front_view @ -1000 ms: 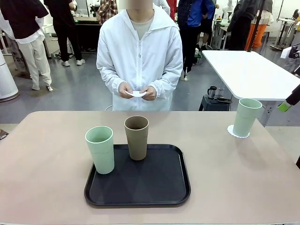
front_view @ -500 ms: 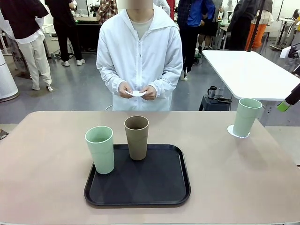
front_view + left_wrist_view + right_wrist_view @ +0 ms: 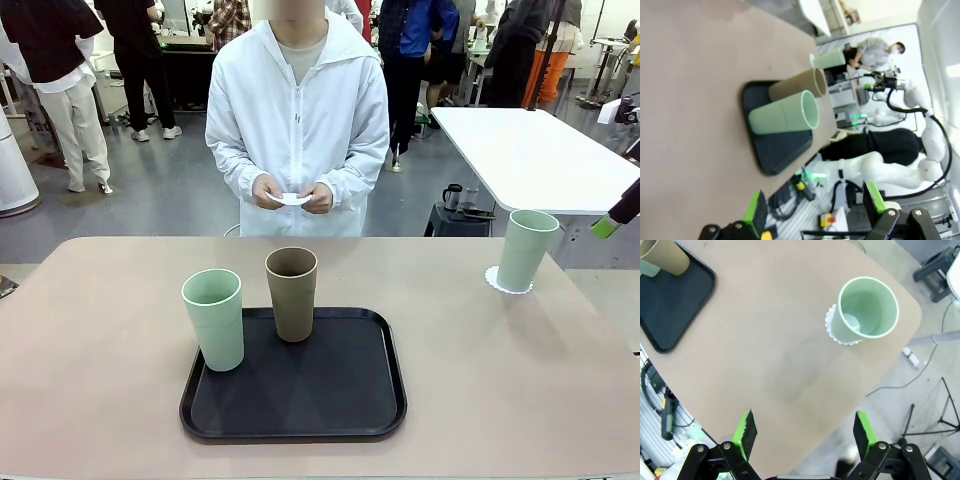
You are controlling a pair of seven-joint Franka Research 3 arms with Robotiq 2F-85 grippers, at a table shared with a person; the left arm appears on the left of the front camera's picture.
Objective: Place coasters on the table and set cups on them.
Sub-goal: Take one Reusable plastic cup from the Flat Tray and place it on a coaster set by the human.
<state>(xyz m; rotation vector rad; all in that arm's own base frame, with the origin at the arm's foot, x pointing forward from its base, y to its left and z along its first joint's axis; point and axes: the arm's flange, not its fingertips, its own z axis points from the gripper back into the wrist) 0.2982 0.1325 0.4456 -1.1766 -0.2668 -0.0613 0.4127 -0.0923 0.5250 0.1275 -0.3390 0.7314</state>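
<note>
Seemingly nothing has shifted in the past second. Front view: one mint cup [image 3: 525, 250] stands on a coaster [image 3: 492, 278] at the table's [image 3: 100, 330] far right. A second mint cup [image 3: 213, 320] and the tan cup [image 3: 291, 294] wait on the tray [image 3: 300, 400]. The person's hands [image 3: 318, 198] hold another coaster [image 3: 291, 200], so two placements likely remain. Left wrist view: the left gripper [image 3: 816, 205] gapes wide, empty. Right wrist view: the right gripper [image 3: 804, 432] likewise spreads wide, touching nothing.

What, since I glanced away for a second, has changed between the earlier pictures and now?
Nothing visibly changed. The person's hands still hold the spare coaster; the right mint cup stands on the placed coaster on the table; the left mint cup and brown cup remain on the tray. The left gripper and right gripper stay open.
</note>
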